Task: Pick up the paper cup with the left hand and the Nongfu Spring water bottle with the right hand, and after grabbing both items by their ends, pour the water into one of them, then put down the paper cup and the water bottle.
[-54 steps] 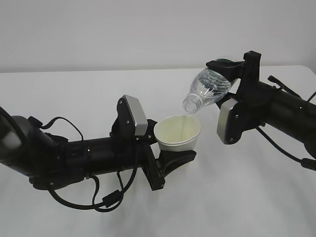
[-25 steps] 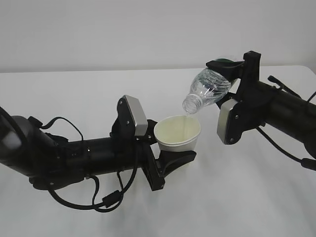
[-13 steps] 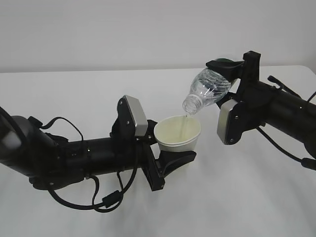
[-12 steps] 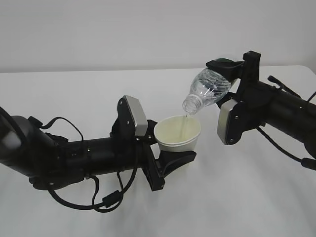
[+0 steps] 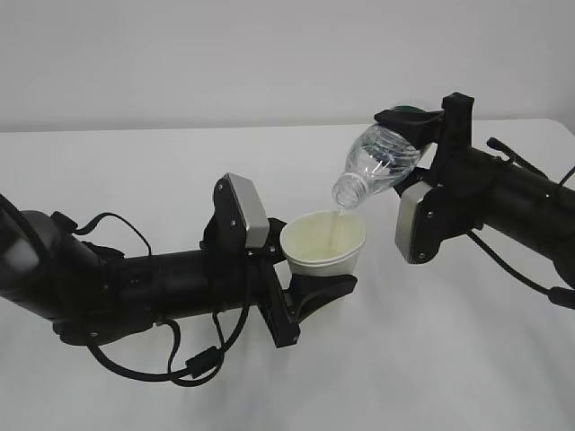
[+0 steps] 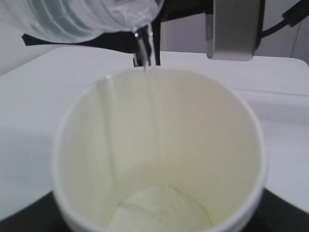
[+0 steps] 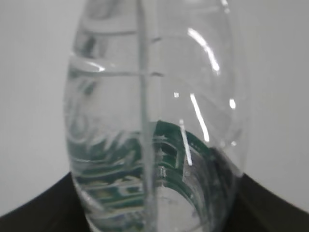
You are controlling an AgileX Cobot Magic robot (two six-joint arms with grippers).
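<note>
Pouring: a thin stream of water [image 6: 145, 50] falls from the bottle [image 5: 377, 163] into the cup [image 5: 323, 242]; by my reading the pour step is under way.
Landmark: the cup, held off the table [image 5: 135, 171] near mid-scene, upright, mouth up.
Left gripper [image 5: 310, 287]: jaws clamped on the cup's lower end; the rim and upper wall stand free above them.
Right gripper [image 5: 418, 130]: jaws clamped on the bottle's base end, up and right of the cup; the green label shows through the clear wall in the right wrist view.
Bottle axis: long axis slants down to the left, neck lowest, base highest at the jaws.
Key relation: the bottle mouth [image 5: 349, 193] hangs just above the cup's far right rim, apart from it; the stream lands inside along the far wall.
Water in cup: a shallow pool at the bottom in the left wrist view; depth hard to judge.
Water in bottle: level unclear.
Next move, as I judge it: tip the bottle back upright about its base end, then lower the cup with the left arm and the bottle with the right, each on its own side.
Risk: the mouth sits near the rim's edge, so a small drift right of the cup could spill on the table.
</note>
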